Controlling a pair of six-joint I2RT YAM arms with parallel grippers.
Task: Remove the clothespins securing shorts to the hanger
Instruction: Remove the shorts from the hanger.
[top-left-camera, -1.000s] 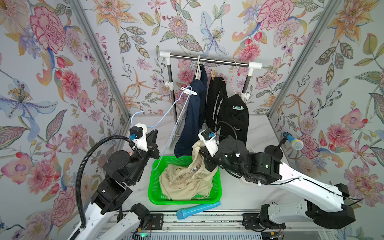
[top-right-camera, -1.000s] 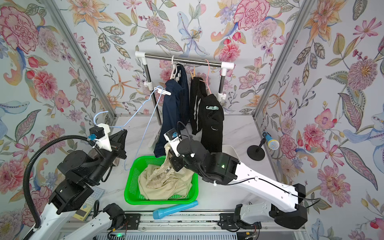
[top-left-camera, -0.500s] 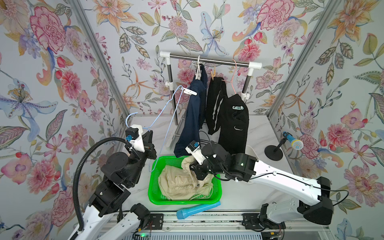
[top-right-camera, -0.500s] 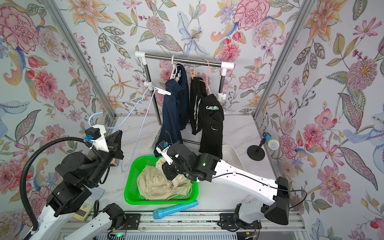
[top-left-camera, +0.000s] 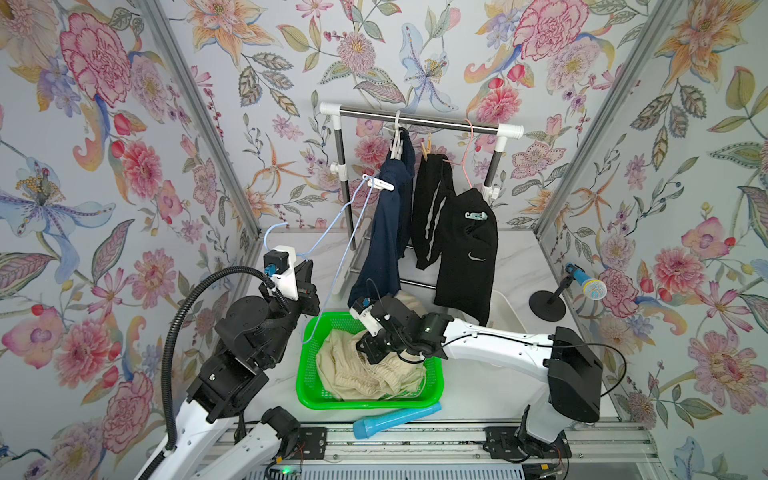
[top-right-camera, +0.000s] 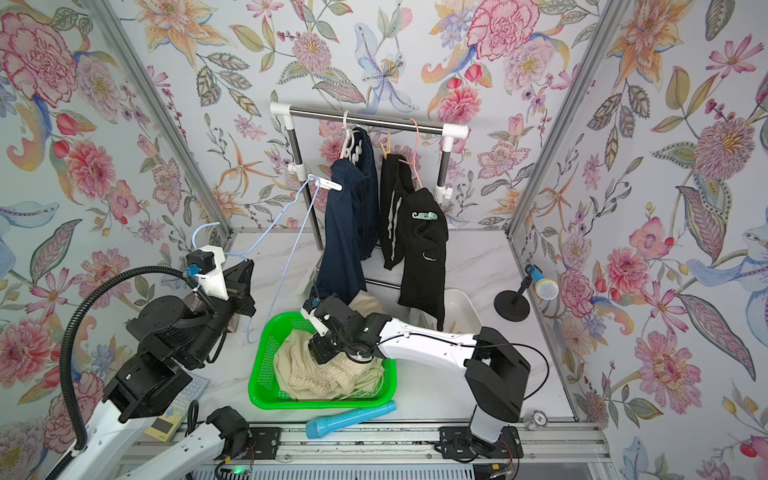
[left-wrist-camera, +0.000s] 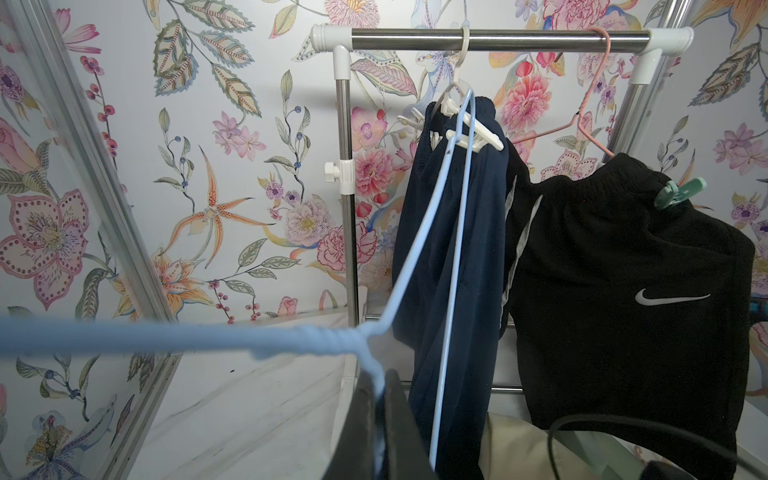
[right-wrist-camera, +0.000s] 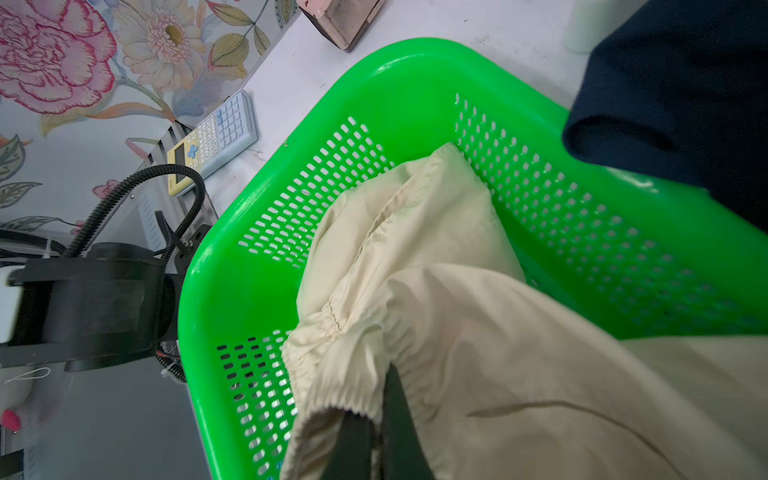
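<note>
Swoosh logo (left-wrist-camera: 669, 297), white, marks the black fabric shorts (left-wrist-camera: 623, 249), which carry a pale teal plastic clip (left-wrist-camera: 677, 193). White plastic clip (left-wrist-camera: 478, 135) sits against navy fabric shorts (left-wrist-camera: 482, 249). Left claw (left-wrist-camera: 376, 386) clenches pale blue wire hanger (left-wrist-camera: 291, 338); right claw (right-wrist-camera: 374, 419) clenches cream-beige shorts (right-wrist-camera: 478, 332) inside green perforated plastic basket (right-wrist-camera: 232, 291).

In the right wrist view, the right end effector (right-wrist-camera: 379, 444) is cut off by the picture's edge and partly covered by the cream shorts (right-wrist-camera: 478, 332). In the left wrist view, the blue hanger (left-wrist-camera: 166, 338) is blurred near the lens and the left end effector (left-wrist-camera: 377, 432) is cropped. The white tray (top-right-camera: 463, 305) is largely hidden behind the black shorts (top-right-camera: 419, 249). The tan clothespin (top-left-camera: 426, 146) is too small for its grip to be told.
</note>
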